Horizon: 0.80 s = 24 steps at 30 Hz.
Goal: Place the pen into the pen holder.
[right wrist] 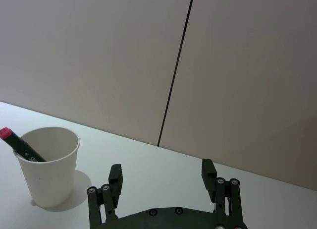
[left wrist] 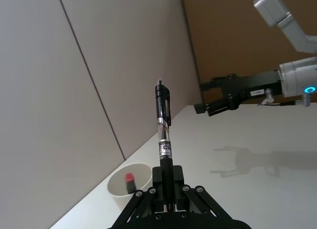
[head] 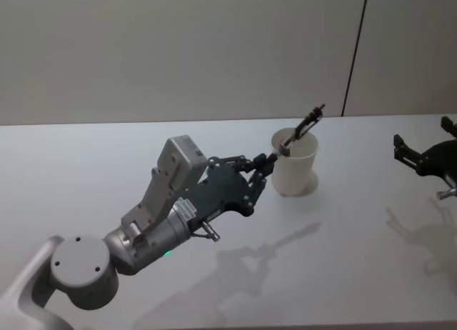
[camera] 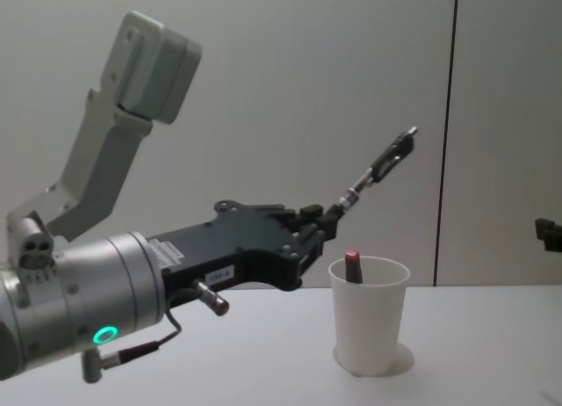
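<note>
Four views, seemingly near pen holder (head: 296,169)

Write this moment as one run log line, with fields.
left gripper: shut on pen, slanted over pen holder | pen holder: upright, red-capped marker inside | right gripper: open, idle at right | pen: not inserted

We can read no text for certain. The pen (left wrist: 164,132) carries a printed band and the marker (right wrist: 23,149) white lettering, both too small for us to make out.
</note>
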{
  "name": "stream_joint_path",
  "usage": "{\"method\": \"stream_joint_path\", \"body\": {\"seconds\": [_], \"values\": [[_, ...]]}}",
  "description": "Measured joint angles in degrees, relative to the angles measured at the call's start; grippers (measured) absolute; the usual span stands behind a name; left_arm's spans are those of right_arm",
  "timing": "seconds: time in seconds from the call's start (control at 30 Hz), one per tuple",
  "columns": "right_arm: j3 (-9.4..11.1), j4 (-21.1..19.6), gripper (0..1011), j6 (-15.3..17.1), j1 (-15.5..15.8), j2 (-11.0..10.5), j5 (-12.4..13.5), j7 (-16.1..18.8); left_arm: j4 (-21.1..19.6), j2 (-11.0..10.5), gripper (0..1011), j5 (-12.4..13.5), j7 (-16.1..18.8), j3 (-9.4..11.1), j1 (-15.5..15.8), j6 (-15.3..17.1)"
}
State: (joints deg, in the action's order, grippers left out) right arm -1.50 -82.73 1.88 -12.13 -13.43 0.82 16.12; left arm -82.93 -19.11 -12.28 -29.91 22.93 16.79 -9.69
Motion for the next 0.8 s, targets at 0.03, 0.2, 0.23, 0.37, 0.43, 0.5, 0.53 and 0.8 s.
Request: {"method": "stream_joint_path", "body": {"seconds": [0.03, 0.2, 0.23, 0.37, 0.43, 0.5, 0.53, 0.8], "values": [[0.0, 0.0, 1001, 0.0, 0.0, 0.0, 0.0, 0.0, 0.3, 0.1, 129, 0.0, -0.4, 0.0, 0.2, -0.1], [0.0, 0.0, 1002, 0.0, 0.0, 0.0, 0.0, 0.0, 2.5, 1.2, 129, -0.2, -3.2, 0.4, 1.7, -1.2], [0.0, 0.0, 1001, 0.0, 0.0, 0.0, 0.0, 0.0, 2.7, 1.3, 129, -0.2, -3.6, 0.5, 1.8, -1.4], [0.0, 0.0, 1002, 0.0, 0.0, 0.0, 0.0, 0.0, 4.8, 2.3, 129, -0.4, -5.8, 0.8, 3.2, -2.3], [0.0, 0.0, 1002, 0.0, 0.0, 0.0, 0.0, 0.0, 5.4, 2.6, 129, -0.4, -6.4, 1.0, 3.5, -2.5], [0.0, 0.0, 1002, 0.0, 0.0, 0.0, 0.0, 0.0, 6.3, 3.0, 129, -0.4, -7.3, 1.1, 4.1, -3.0], [0.0, 0.0, 1002, 0.0, 0.0, 0.0, 0.0, 0.0, 6.7, 3.2, 129, -0.4, -7.5, 1.2, 4.3, -3.1], [0.0, 0.0, 1002, 0.0, 0.0, 0.0, 0.0, 0.0, 8.8, 4.2, 129, -0.5, -9.4, 1.7, 5.6, -4.0]]}}
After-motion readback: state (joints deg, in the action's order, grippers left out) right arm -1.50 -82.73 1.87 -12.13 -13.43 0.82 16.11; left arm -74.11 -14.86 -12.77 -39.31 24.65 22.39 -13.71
